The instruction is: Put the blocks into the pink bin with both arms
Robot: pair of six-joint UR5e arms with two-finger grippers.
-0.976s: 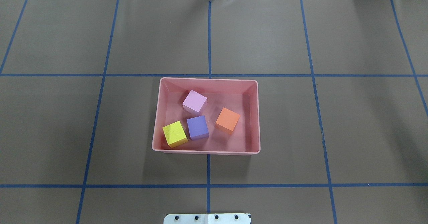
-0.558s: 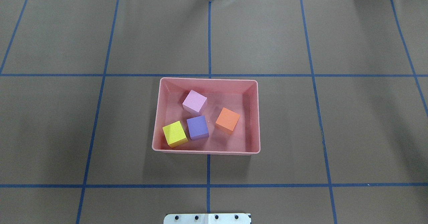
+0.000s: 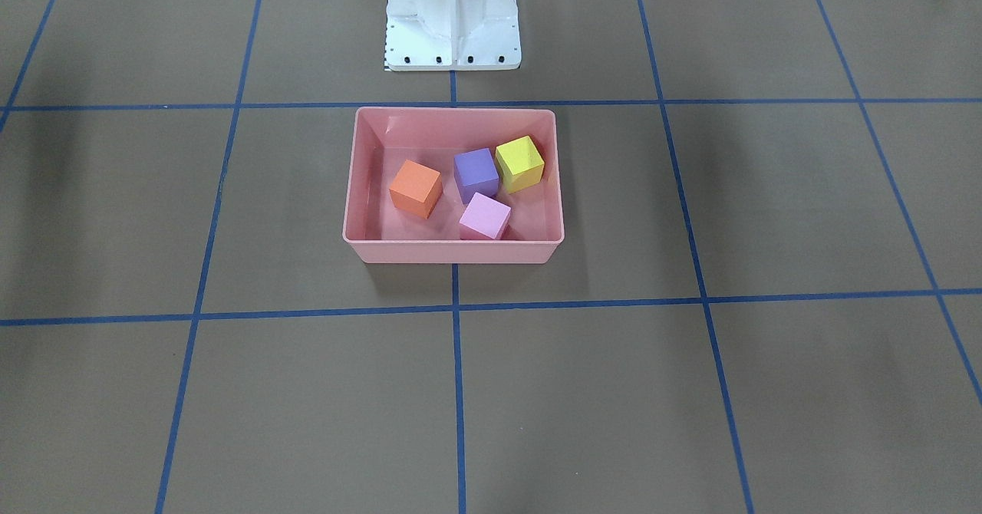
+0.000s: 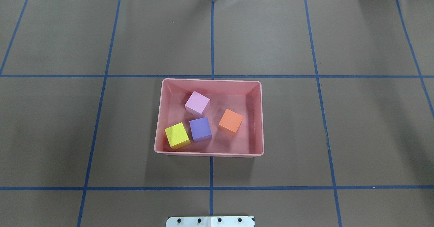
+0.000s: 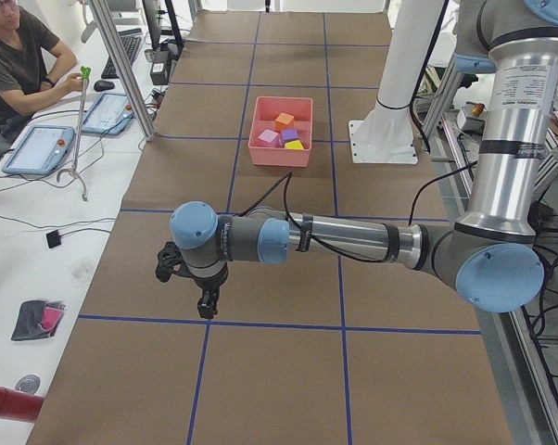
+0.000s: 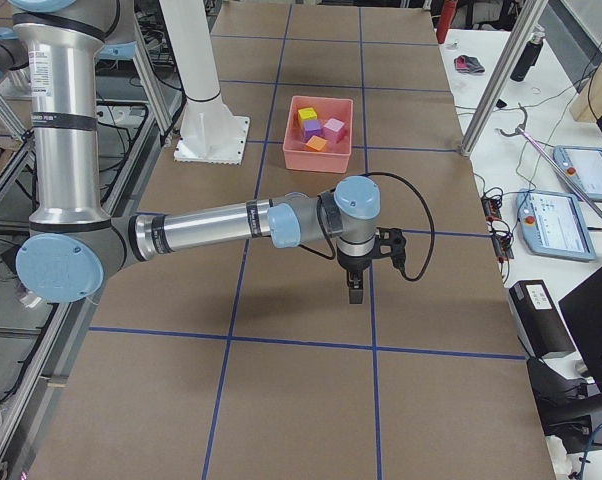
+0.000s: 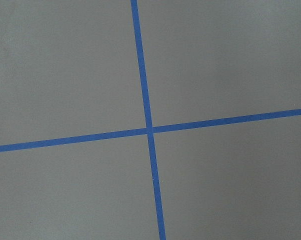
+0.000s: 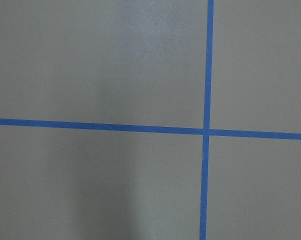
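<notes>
Salmon-pink and set mid-table on the brown paper (image 4: 305,135), the pink bin (image 4: 208,154) holds all four blocks: the yellow block (image 4: 177,136) sits just beside the dark purple block (image 4: 200,129), with the pink-lilac block (image 4: 197,103) behind them and the orange block (image 4: 231,121) apart on the robot's right. The left gripper (image 5: 205,308) and the right gripper (image 6: 354,293) point down over the blue tape grid, well away from the bin. Only the side views show them, so I cannot tell whether either is open or closed.
</notes>
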